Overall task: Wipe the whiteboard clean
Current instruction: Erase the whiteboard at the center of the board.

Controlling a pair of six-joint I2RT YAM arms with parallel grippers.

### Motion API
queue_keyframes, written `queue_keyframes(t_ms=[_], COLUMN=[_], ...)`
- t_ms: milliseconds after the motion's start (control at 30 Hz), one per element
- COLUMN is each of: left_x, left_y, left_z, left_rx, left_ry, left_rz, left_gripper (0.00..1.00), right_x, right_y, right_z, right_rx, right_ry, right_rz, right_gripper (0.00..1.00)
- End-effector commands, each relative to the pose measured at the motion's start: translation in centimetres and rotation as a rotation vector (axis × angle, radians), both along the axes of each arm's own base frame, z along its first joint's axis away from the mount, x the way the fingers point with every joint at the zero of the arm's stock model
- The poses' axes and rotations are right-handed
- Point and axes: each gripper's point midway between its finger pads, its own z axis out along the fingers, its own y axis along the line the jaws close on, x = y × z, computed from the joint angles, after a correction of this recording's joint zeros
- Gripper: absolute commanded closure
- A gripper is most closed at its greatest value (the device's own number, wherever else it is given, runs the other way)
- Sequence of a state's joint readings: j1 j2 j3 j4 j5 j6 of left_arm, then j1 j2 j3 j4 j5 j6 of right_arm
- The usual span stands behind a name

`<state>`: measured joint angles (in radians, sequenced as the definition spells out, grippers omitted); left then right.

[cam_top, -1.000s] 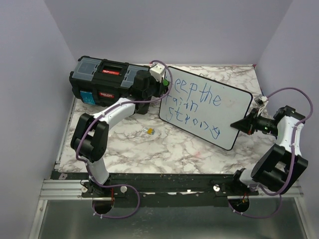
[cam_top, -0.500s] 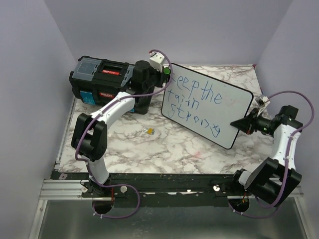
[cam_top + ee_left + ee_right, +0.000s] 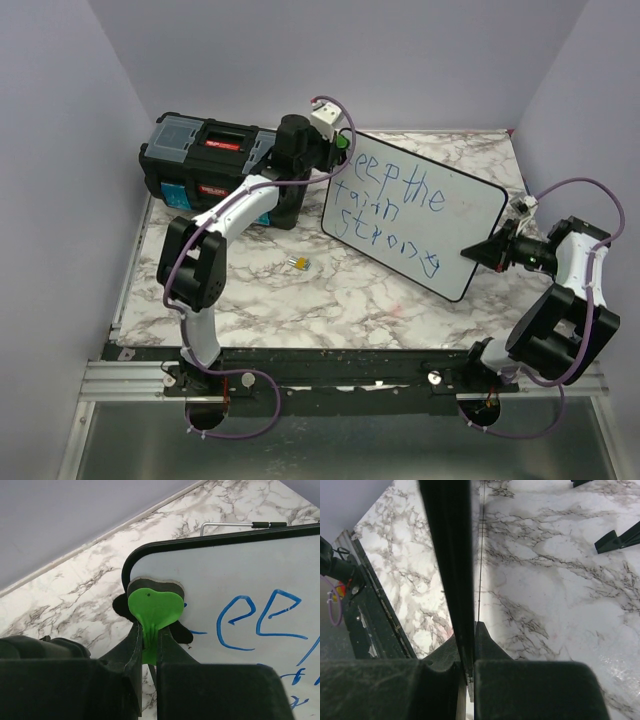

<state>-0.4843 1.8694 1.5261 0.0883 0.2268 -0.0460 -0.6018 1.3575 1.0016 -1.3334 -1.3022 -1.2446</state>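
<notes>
The whiteboard stands tilted on the marble table, its face carrying blue handwritten lettering. My left gripper is shut on a green heart-shaped eraser with a dark pad, pressed against the board's top left corner beside the first blue letters. My right gripper is shut on the board's right edge, which shows as a black rim running up between its fingers.
A black toolbox with a red label sits at the back left, just behind my left arm. A small yellow piece lies on the table in front of the board. Black board feet rest on the marble.
My left gripper has moved up and right with the eraser to the board's top left corner. The first letter of the top line still shows in part. The right arm shifted slightly.
</notes>
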Motion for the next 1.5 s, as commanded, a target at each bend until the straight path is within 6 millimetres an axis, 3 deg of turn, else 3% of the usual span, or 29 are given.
queue_keyframes(t_ms=[0,100,267,367,467,667,833,933,1300,1367,1467], left_x=[0.4,-0.2,-3.0,-3.3,-3.0,-0.2,1.5,1.7,-0.4,-0.3,0.3], left_y=[-0.8,-0.8,0.4,0.5,0.4,-0.4,-0.6,-0.3,1.2,1.3,1.3], left_z=[0.9,-0.3,-6.2,-6.6,-5.5,0.9,3.3,2.5,-4.8,-5.2,-3.9], left_rx=[0.023,0.034,0.086,0.090,0.081,0.051,0.055,0.073,0.226,0.233,0.229], left_ry=[-0.009,0.024,0.136,0.133,0.111,0.023,0.008,0.026,0.065,0.069,0.047], left_rz=[-0.058,-0.075,-0.082,-0.075,-0.066,-0.030,0.004,0.027,0.069,0.078,0.097], left_gripper=[1.00,1.00,1.00,1.00,1.00,1.00,1.00,1.00,1.00,1.00,1.00], right_x=[-0.1,-0.1,-0.1,0.0,0.0,0.0,-0.1,-0.1,0.0,-0.1,-0.2], right_y=[0.5,0.5,0.4,0.4,0.4,0.4,0.4,0.4,0.5,0.5,0.5], right_z=[1.6,1.6,1.6,1.6,1.5,1.6,1.6,1.6,1.6,1.6,1.5], right_rx=[-0.001,-0.002,-0.002,0.000,0.000,-0.002,-0.002,-0.002,0.001,-0.001,-0.006], right_ry=[-0.079,-0.078,-0.080,-0.080,-0.078,-0.080,-0.079,-0.079,-0.079,-0.079,-0.080], right_rz=[0.023,0.023,0.024,0.024,0.024,0.025,0.024,0.024,0.024,0.023,0.026], right_gripper=[0.99,0.99,1.00,0.99,0.99,0.99,0.99,0.99,0.99,0.99,0.99])
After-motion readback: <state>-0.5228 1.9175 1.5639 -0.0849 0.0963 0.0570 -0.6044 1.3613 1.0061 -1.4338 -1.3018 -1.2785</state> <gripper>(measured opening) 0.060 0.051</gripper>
